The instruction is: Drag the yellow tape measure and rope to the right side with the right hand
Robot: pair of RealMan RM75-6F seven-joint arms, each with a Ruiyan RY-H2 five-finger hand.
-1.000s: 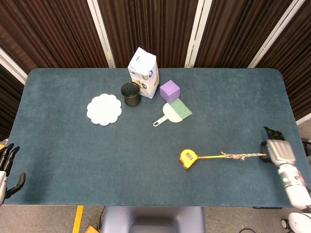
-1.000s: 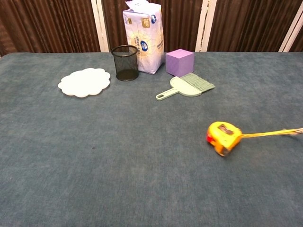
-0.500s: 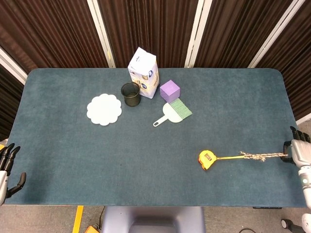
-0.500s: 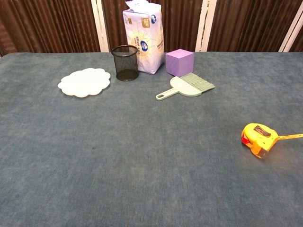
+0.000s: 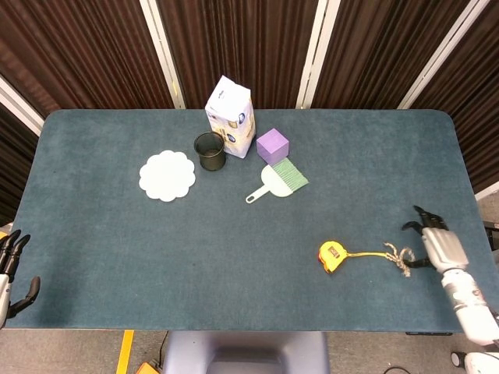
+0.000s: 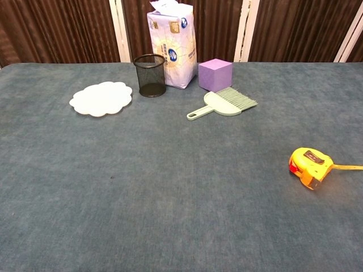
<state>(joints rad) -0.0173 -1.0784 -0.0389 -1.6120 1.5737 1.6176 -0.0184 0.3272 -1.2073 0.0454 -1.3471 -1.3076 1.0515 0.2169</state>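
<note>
- Tape measure [image 5: 330, 255] lies on the desk [image 5: 93, 234], near-right area, its yellow blade running right to the rope [image 5: 400, 258].
- Rope is bunched up just left of the right hand [image 5: 435, 245].
- Right hand has fingers spread and holds nothing.
- Left hand [image 5: 9, 269] idles at the near-left edge, fingers apart.
- Risk: regrasping the loose rope could snag or scatter it.

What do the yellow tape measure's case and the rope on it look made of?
The yellow tape measure case looks like smooth moulded plastic with a slight sheen. The tan rope looks like rough, frayed twisted fibre, perhaps jute; too small to be sure.
</note>
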